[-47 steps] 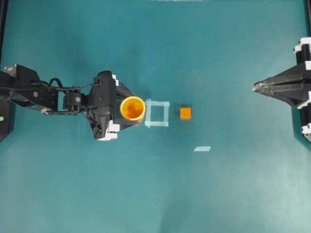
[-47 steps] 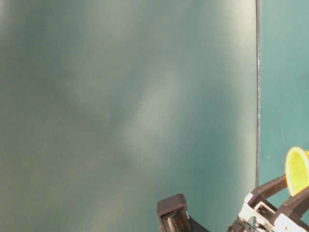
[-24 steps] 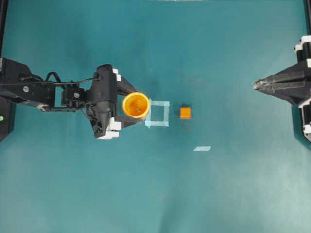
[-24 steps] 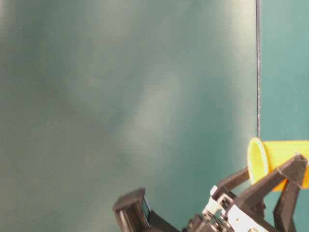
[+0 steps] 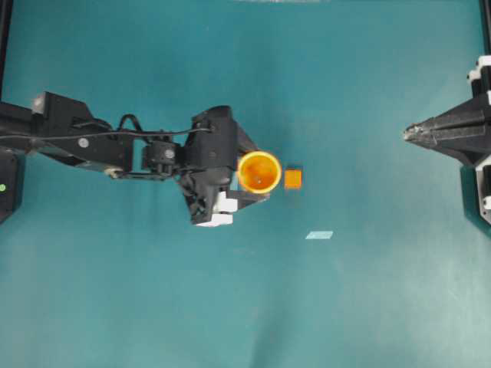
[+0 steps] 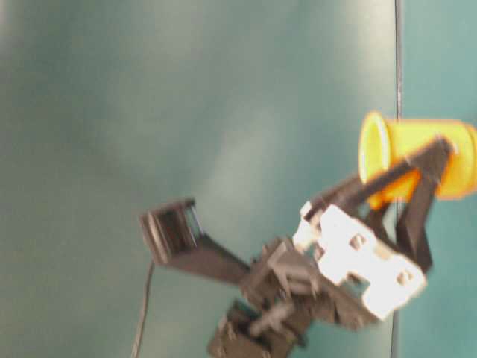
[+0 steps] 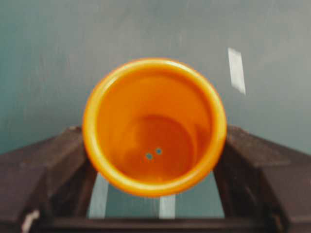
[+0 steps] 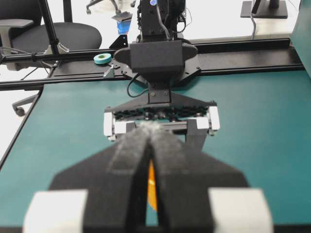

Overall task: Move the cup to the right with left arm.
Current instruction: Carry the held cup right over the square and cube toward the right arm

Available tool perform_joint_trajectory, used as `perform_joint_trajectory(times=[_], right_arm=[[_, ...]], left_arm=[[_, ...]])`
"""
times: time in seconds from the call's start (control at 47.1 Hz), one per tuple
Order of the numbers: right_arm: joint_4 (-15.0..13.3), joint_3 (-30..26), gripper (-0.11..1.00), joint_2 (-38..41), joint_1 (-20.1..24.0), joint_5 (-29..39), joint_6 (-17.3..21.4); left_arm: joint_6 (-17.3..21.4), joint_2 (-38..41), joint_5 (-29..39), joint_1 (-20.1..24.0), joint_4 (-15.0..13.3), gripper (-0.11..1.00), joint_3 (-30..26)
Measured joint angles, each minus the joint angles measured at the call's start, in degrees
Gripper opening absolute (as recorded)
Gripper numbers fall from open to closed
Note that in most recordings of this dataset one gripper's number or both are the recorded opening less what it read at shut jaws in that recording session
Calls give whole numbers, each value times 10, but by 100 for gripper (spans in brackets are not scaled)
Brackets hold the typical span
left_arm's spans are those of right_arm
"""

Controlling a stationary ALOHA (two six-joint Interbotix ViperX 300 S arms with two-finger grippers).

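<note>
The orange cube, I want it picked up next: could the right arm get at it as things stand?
Probably yes. The orange cube has bare table between it and the shut right hand; only the cup, held by the left hand, crowds its far side.

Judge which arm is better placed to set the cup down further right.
Left. The left hand is shut on the cup, right beside the orange cube. The right hand is shut, empty, parked at the far right edge.

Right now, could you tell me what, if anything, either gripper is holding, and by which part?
The left gripper holds the cup by its outer side wall, one finger on each side. The right gripper is shut and holds nothing.
</note>
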Motion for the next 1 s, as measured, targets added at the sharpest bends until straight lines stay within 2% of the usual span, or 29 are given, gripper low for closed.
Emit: perform_joint_trajectory(times=[0.361, 0.658, 0.997], right_arm=[[0, -5, -1, -17, 0, 26, 0], [1, -6, -1, -25, 0, 38, -1], [1, -7, -1, -28, 0, 40, -1]], left_arm=[[5, 65, 39, 0, 1, 64, -116], [34, 134, 65, 0, 3, 64, -227], [34, 212, 82, 0, 3, 64, -348]])
